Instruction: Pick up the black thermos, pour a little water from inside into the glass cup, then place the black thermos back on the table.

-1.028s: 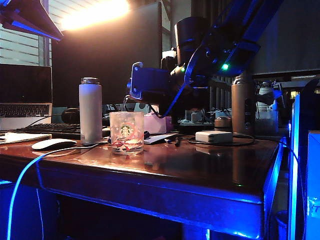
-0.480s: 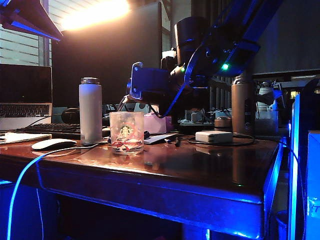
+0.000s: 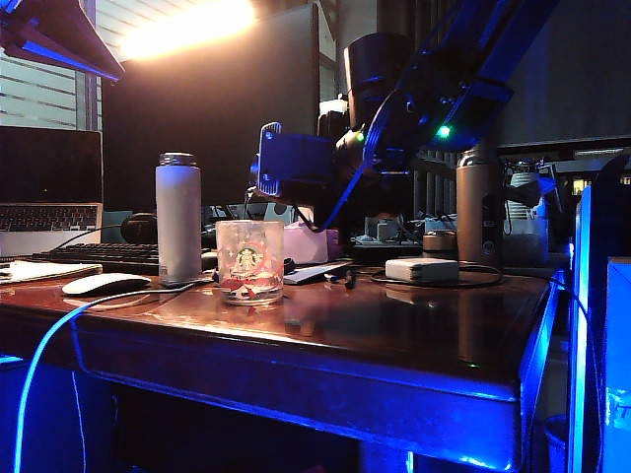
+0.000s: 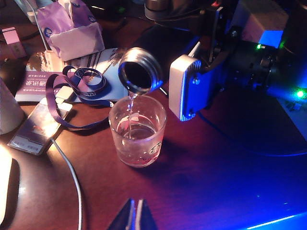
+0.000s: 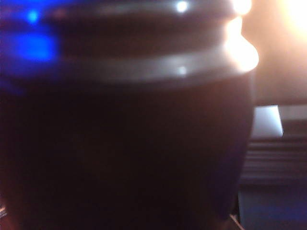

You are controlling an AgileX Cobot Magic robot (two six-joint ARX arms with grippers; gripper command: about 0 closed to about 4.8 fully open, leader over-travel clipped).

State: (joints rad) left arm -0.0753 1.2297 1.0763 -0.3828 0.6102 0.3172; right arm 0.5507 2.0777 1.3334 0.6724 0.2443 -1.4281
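Exterior: I view low from the table's (image 3: 325,345) near edge.
Left wrist: above glass cup (image 4: 137,130); shared.
Right wrist: against black thermos (image 5: 124,143).

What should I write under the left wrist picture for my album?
Right gripper tips the black thermos, trickling water into the glass cup.

Dim office, blue glow along desk edge. Bright warm lamp (image 3: 187,25) flares above dark monitor (image 3: 212,108). Slatted window blinds (image 3: 39,94) at far left, open laptop (image 3: 49,187) and keyboard (image 3: 99,256) beneath. White mouse (image 3: 104,284) near front; tissue pack (image 4: 72,31), lanyard (image 4: 81,86) behind.
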